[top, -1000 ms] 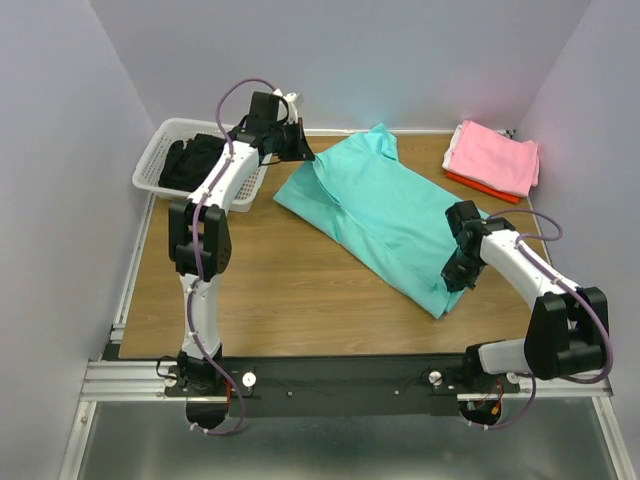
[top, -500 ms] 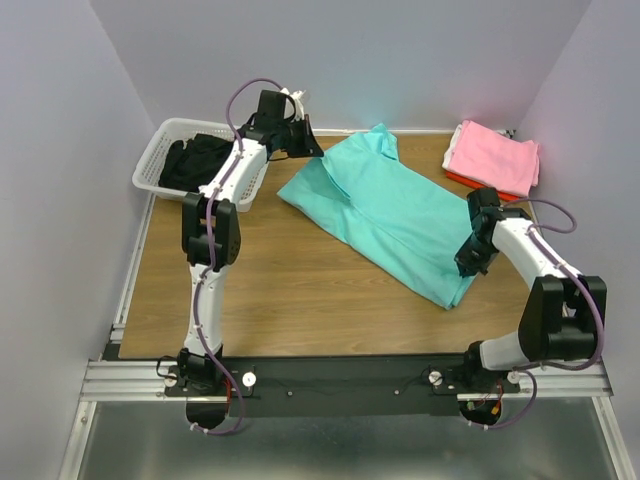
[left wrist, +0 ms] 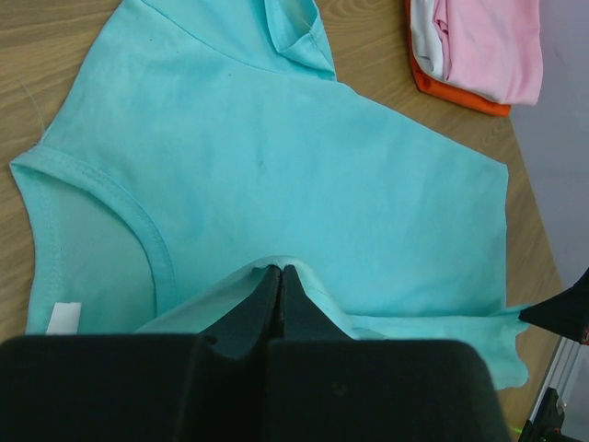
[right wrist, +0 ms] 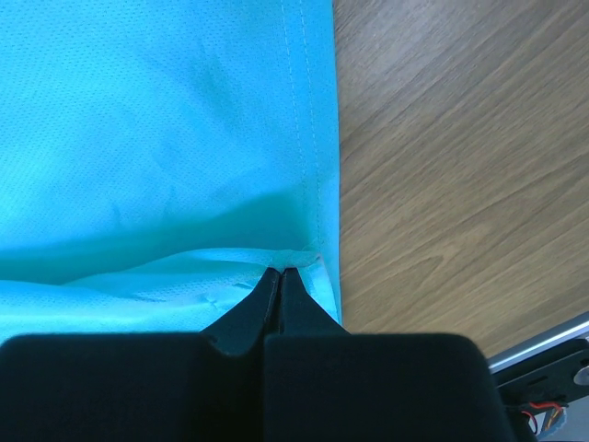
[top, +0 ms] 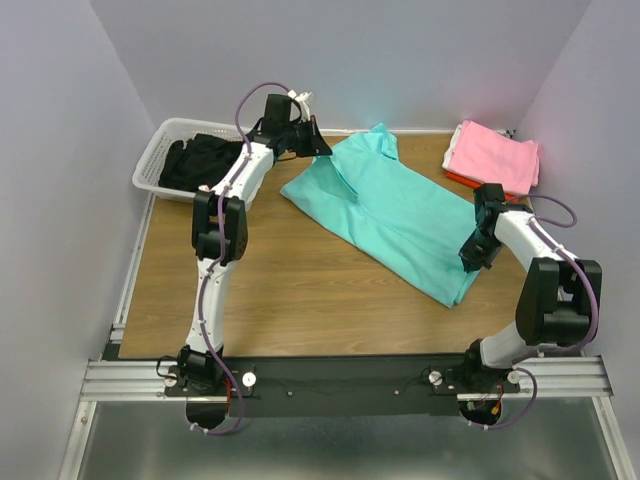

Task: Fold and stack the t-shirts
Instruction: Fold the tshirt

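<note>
A turquoise t-shirt (top: pixel 385 212) lies spread aslant on the wooden table; it fills much of the left wrist view (left wrist: pixel 276 157) and the left part of the right wrist view (right wrist: pixel 156 120). My left gripper (top: pixel 318 148) is shut on a fold of its cloth at the far left edge (left wrist: pixel 281 269). My right gripper (top: pixel 474 258) is shut on its cloth near the hem at the right (right wrist: pixel 281 270). A folded pink t-shirt (top: pixel 493 155) lies on a red-orange t-shirt (top: pixel 480 186) at the back right.
A white slatted basket (top: pixel 162 150) holding dark cloth (top: pixel 195 160) stands at the back left. The folded pink t-shirt also shows in the left wrist view (left wrist: pixel 488 46), on the red-orange one (left wrist: pixel 456 95). Bare wood (right wrist: pixel 460 157) lies right of the hem.
Both grippers have moved away from me and rightward with the turquoise t-shirt held, pulling it straighter and further back on the table.
</note>
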### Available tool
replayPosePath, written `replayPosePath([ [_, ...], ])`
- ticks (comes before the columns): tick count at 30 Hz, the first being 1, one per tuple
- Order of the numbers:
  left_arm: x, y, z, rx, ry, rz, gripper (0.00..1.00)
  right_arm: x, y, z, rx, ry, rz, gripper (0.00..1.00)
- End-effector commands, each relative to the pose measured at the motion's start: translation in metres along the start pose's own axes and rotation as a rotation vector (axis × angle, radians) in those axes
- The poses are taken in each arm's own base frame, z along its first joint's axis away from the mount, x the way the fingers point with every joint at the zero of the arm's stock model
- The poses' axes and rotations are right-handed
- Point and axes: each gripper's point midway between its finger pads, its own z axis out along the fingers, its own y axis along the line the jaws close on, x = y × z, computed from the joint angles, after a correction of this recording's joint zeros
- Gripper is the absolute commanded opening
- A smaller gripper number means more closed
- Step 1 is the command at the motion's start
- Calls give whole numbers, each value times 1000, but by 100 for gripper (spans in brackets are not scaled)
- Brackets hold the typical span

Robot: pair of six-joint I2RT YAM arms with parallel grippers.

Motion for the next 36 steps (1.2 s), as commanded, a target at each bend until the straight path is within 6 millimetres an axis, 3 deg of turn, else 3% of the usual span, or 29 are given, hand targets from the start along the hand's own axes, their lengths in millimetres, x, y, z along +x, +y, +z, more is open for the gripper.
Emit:
replayPosePath([
  [1, -1, -10, 14, 99, -13, 38, 0, -15, 2, 2, 7, -37, -2, 0],
  [9, 8, 0, 30, 90, -11, -3, 0, -14, 2, 9, 18, -22, -9, 0],
  [13, 2, 5, 33, 57, -45, -6, 2, -16, 2, 9, 21, -28, -3, 1],
  [15, -6, 1, 33, 62, -79, 3, 18, -19, 2, 7, 23, -42, 5, 0],
  [16, -9, 0, 32, 62, -88, 4, 36, -20, 1, 6, 25, -47, 6, 1],
  [17, -12, -2, 32, 69, -101, 8, 43, -22, 1, 5, 27, -52, 8, 3],
  [18, -16, -5, 30, 72, -109, 13, 48, -25, 2, 2, 19, -62, 11, 22],
  [20, -20, -7, 27, 65, -120, 21, 55, -30, 3, -2, 12, -79, 14, 43],
  [21, -21, -8, 23, 58, -124, 39, 58, -34, 5, -8, 1, -97, 17, 59],
  [24, -24, -13, 11, 33, -135, 82, 59, -43, 7, -19, -19, -133, 8, 67],
  [29, 10, 4, 7, -22, -58, 88, 59, -57, 26, -47, -144, -188, -38, 68],
  [32, 38, 13, 8, -41, 18, 78, 59, -48, 53, -56, -293, -167, -93, 66],
  [34, 55, 19, 10, -53, 57, 69, 59, -40, 60, -54, -333, -150, -102, 65],
  [36, 67, 19, 12, -53, 81, 75, 59, -20, 72, -48, -410, -89, -113, 63],
])
